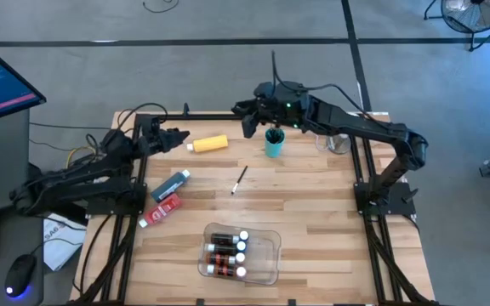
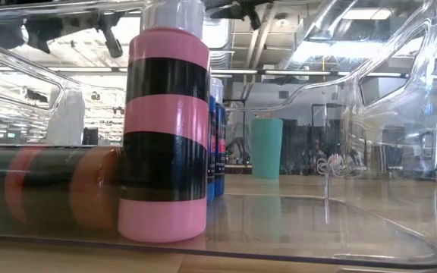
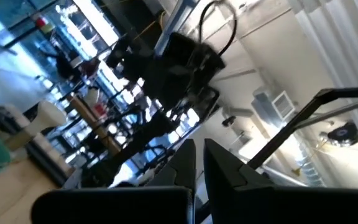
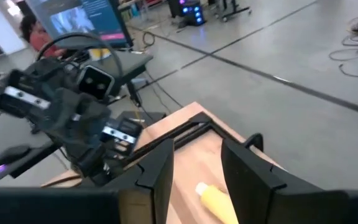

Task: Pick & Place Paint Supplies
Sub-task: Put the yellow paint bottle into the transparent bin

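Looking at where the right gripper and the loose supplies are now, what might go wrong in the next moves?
1. The right gripper hovers, fingers apart, well above the level of the teal cup, which has brushes standing in it; a careless descent could tip it.
2. The yellow bottle lies on its side and may roll when touched.
3. The loose paint brush is thin and lies flat on the table, so the fingers could slip off it.
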Available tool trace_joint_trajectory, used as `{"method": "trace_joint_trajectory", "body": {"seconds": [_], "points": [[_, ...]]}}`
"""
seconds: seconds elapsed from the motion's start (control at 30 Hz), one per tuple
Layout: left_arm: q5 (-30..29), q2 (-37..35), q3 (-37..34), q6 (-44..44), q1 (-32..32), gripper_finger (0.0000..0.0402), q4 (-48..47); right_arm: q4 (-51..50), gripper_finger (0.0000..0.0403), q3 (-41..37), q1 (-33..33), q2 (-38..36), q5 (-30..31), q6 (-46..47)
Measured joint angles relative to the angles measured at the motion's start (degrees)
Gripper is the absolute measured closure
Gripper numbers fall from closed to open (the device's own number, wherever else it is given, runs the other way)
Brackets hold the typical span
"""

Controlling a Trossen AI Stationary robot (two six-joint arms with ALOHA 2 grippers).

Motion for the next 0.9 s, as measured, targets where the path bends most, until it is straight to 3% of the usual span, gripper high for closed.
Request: {"method": "trace_joint_trajectory", "body": {"seconds": [0.23, 0.4, 0.57, 0.7, 0.9], "points": [[6.9, 0.0, 0.0, -0.1, 4.0, 0.0400, -6.9, -5.2, 0.0278, 5.4, -0.5, 2.5, -2.4, -1.7], [12.3, 0.0, 0.0, 0.9, 5.6, 0.0400, -10.9, -13.3, 0.0281, 10.6, -2.6, 6.3, -8.6, -1.9], [18.6, 0.0, 0.0, 1.0, 5.9, 0.0400, -10.9, -19.8, 0.0277, 17.5, -4.7, 12.8, -14.2, -5.0], [24.6, -0.6, 0.0, 1.0, 5.9, 0.0400, -10.6, -22.7, 0.0270, 24.4, -5.8, 18.7, -15.8, -12.7], [26.4, -3.7, 0.0, 0.1, 5.7, 0.0400, -10.2, -29.5, 0.0261, 36.2, -7.9, 30.0, -16.2, -17.7]]}}
